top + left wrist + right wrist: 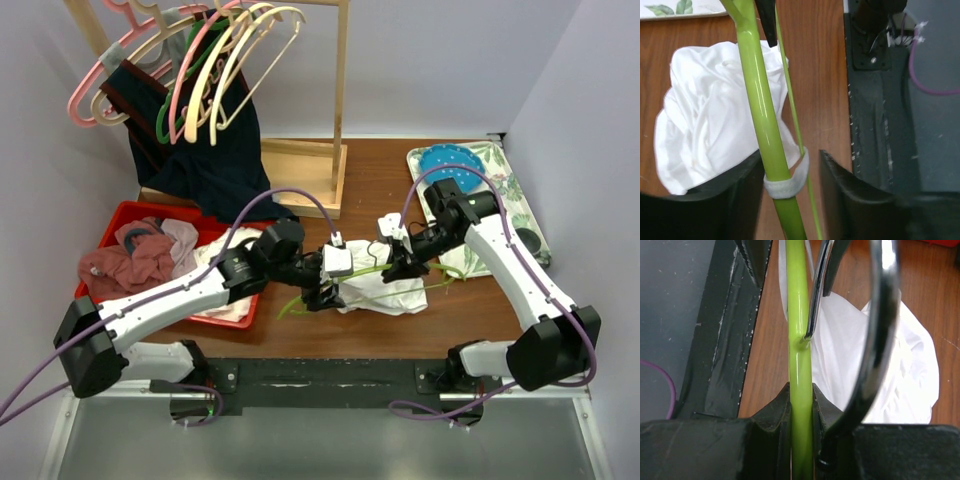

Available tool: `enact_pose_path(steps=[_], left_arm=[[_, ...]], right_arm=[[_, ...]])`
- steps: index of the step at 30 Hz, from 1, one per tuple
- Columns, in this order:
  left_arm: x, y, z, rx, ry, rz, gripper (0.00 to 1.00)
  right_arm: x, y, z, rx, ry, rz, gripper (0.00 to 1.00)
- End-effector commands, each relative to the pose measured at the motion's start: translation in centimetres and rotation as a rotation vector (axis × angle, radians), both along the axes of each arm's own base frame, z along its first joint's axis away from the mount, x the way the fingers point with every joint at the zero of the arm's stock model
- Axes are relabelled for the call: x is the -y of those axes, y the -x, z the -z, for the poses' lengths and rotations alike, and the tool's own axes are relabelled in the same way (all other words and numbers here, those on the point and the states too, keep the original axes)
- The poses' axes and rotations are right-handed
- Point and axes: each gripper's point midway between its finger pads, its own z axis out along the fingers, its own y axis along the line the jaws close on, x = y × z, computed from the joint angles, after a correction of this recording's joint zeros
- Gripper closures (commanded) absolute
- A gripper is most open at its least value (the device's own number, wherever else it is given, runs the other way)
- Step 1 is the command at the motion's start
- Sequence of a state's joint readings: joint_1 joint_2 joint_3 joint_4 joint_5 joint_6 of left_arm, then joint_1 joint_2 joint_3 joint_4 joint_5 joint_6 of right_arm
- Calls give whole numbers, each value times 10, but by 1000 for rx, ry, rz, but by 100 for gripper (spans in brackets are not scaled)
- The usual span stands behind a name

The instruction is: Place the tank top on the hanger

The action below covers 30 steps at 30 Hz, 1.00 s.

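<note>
- Tank top (385, 291) is lying bunched in a soft white heap on the table (470, 325), just in front of the arm bases, with the lime hanger (400, 272) lying across it.
- Left end effector (790, 182) is standing partly open, its jaws straddling the hanger's thick green bar without pressing it; a white loop of fabric is ringing that bar between them, likely a strap being worked on.
- Right end effector (801, 400) is clamping tight on the hanger's green bar, seemingly steadying it so the other arm can feed cloth along it.
- Hard to tell: whether that loop belongs to the top's shoulder strap, and how much of the garment is actually threaded, since folds are hiding the arm and neck holes.
- Hanger's far ends are sticking out past the two end effectors in the overhead view; a dark curved rod is crossing the right wrist view, out of focus.
- Further back, the red bin (128, 214) is holding crumpled cloth, and spare hangers are dangling on the wooden rack (341, 90).
</note>
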<state>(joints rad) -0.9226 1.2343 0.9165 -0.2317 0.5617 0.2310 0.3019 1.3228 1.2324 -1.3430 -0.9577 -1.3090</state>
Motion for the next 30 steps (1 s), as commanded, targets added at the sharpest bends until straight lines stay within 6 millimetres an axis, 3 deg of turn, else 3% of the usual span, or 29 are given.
enact_pose_path(steps=[1, 2, 5, 7, 8, 10, 11, 13, 14, 15, 17, 18, 21, 25, 27, 28, 30], left_arm=[[13, -5, -24, -5, 78, -3, 70], [12, -8, -22, -7, 73, -24, 84], [7, -15, -18, -12, 76, -94, 100], [1, -20, -12, -28, 80, -158, 100], [-1, -23, -13, -29, 93, -181, 100], [-5, -28, -13, -48, 122, -247, 100], [-9, -28, -11, -80, 131, -284, 100], [-15, -31, -15, -102, 204, -361, 100], [-19, -31, -15, -112, 230, -387, 100], [-28, -28, -9, -157, 255, -443, 100], [-34, -28, -23, -174, 359, -492, 100], [-41, -29, -10, -237, 365, -559, 100], [-49, -31, -9, -309, 452, -645, 100], [-53, -31, -19, -370, 577, -676, 100], [-52, -32, -17, -407, 593, -690, 100], [-51, -32, -20, -409, 611, -687, 100], [-49, -32, -17, -437, 612, -689, 100]], right_arm=[[3, 10, -7, -23, 14, 10, 100], [3, 7, -6, -10, 17, 19, 100], [5, 6, -4, 7, 29, 41, 100], [6, 8, -3, 4, 32, 55, 100], [5, 5, -4, 10, 27, 66, 94], [5, 0, -8, -19, 34, 136, 78], [6, -12, -11, 7, 39, 186, 55], [11, -25, -23, -41, 22, 328, 35], [22, -45, -36, -5, -25, 432, 19], [29, -52, -42, -50, -43, 531, 16], [42, -65, -52, 1, -60, 629, 4], [48, -69, -49, 16, -38, 671, 3], [55, -67, -35, 41, -2, 688, 3], [55, -39, 1, -3, 50, 559, 9], [52, -26, 16, -15, 81, 498, 17], [57, -21, 36, -22, 151, 494, 19], [44, -15, 54, 15, 219, 432, 20]])
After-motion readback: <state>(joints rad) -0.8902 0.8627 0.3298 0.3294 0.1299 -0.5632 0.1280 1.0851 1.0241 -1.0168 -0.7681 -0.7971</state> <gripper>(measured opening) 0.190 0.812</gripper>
